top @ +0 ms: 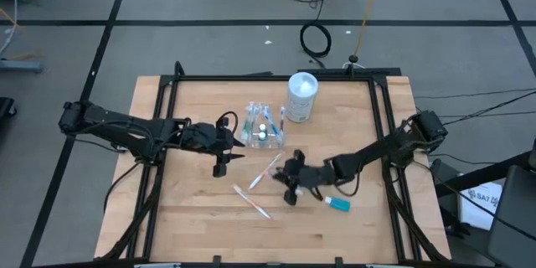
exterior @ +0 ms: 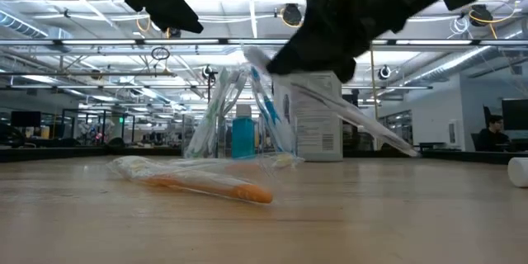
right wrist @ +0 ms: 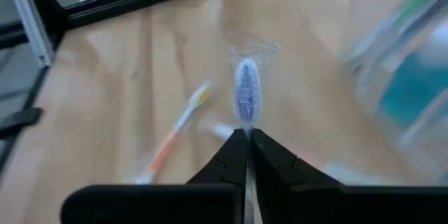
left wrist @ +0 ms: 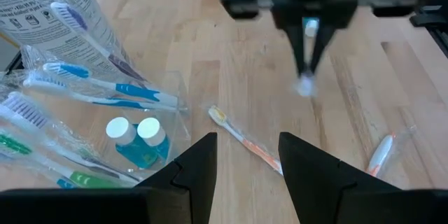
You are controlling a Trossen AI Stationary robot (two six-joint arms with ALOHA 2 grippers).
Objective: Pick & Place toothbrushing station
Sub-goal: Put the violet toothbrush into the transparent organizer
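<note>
On the left of the wooden table (top: 193, 218), the left gripper (top: 224, 156) hovers with its fingers parted and nothing between them, just beside the small clear plastic cup (top: 265, 132), which already holds a bundle of wrapped toothbrushes and two small blue tubes with white caps (left wrist: 137, 137). Being that close, any sideways drift of this arm could, I judge, nudge the light cup and tip or slide it. Behind the cup stands the tall white cylindrical canister (top: 302, 96), near enough that an approaching arm might clip it too. In front of the cup an orange-handled toothbrush in clear wrap (top: 251, 200) lies flat on the wood, well apart from both grippers. Further right, the right gripper (top: 289, 177) is clamped tight on a white toothbrush in clear film (exterior: 330, 103), lifted off the table and slanting, with its bristle head (right wrist: 246, 99) poking out beyond the fingertips. The grip looks to sit near one end, so the long brush could pivot or slip through the slick wrapper on the way to the cup, and a tilted brush could catch the rim or the brushes already inside. To the right a third small blue tube (top: 338, 204) lies on the table by the right arm, where the forearm could sweep it away.
</note>
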